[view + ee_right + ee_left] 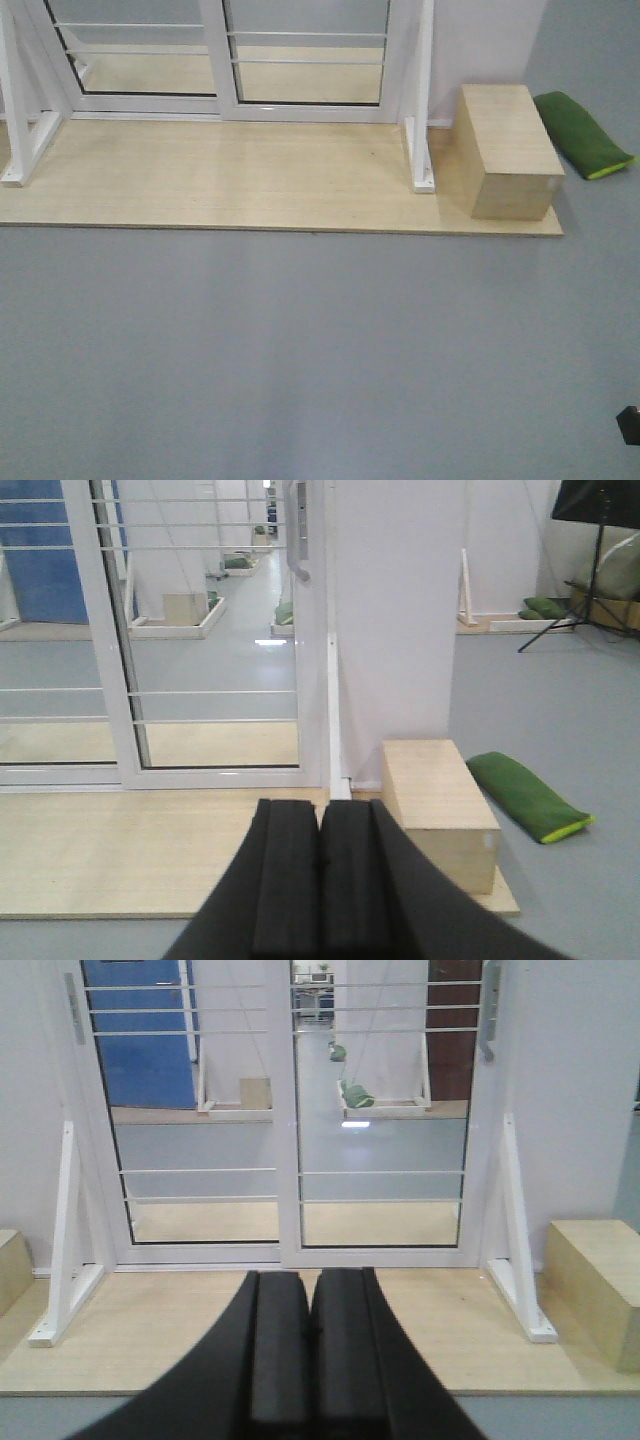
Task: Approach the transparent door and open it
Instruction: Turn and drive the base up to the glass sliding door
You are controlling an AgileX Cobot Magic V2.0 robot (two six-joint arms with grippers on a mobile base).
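Transparent door [380, 1110]: a clear-glass panel in a white frame, crossed by thin white bars. It stands along the far edge of the pale wooden platform [220, 180], toward that platform's right end. I judge it stiff and fairly heavy, with smooth, breakable glass, so the glass and the thin bars are poor places to press. The place to take hold is the curved grey handle [297, 530], high on the stile nearest the platform's right end.

The panel stands upright, its long axis vertical and its face square to me. The handle also runs vertically. I judge that the door travels sideways, along the platform's far edge.

A braced white support post [424, 120] is footed on the platform. A wooden box [510, 150] sits at the platform's right end, and a green cushion [580, 135] lies on the grey floor [300, 340] just past that end.

Left pincer [310, 1360] and right pincer [320, 880]: pads pressed together, holding nothing, and both well short of the platform's near edge.
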